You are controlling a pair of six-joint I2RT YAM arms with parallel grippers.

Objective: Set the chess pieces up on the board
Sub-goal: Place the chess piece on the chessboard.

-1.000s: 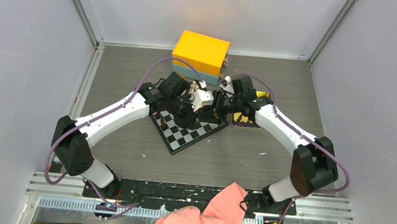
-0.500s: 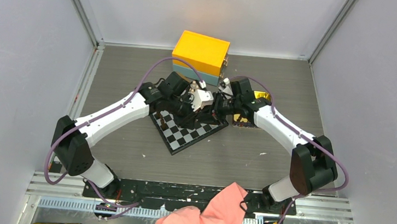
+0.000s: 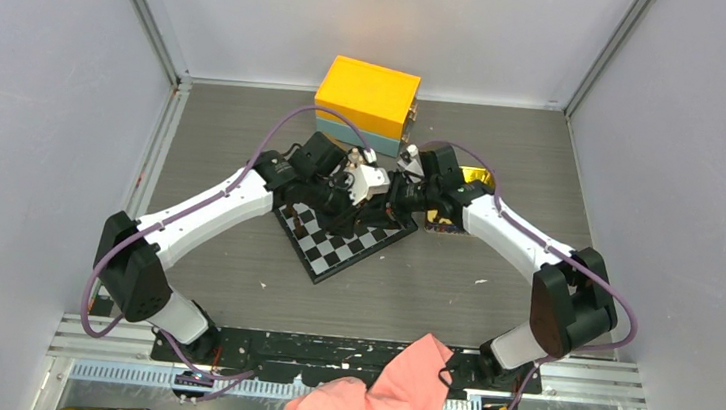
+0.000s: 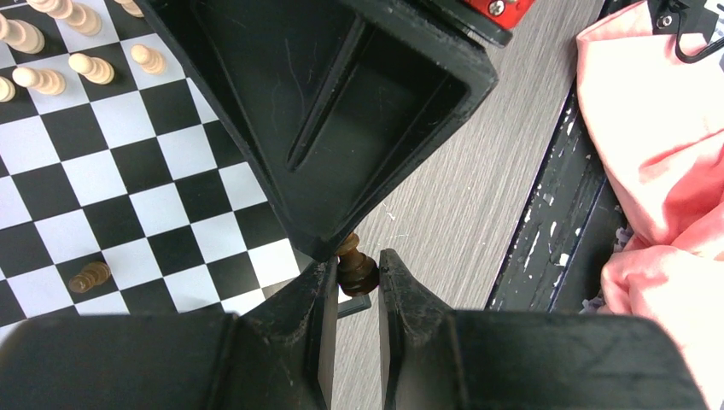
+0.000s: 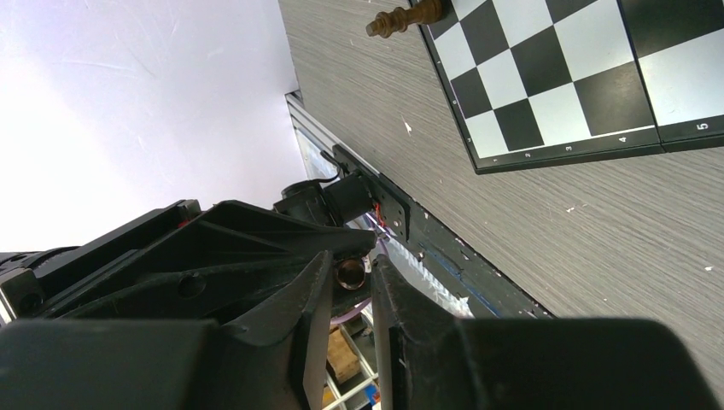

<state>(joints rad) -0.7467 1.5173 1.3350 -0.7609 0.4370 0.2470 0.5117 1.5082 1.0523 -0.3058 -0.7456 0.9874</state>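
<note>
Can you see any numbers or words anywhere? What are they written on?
"5": on the board's dark border, in the right wrist view.
"4": on the same border, beside the 5.
More marks further along that border: too small to read.
Nothing can be read in the top view or the left wrist view.

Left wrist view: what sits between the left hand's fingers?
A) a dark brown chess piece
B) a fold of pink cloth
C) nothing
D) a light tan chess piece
A: a dark brown chess piece is pinched upright between the two fingers of the left hand.
</note>
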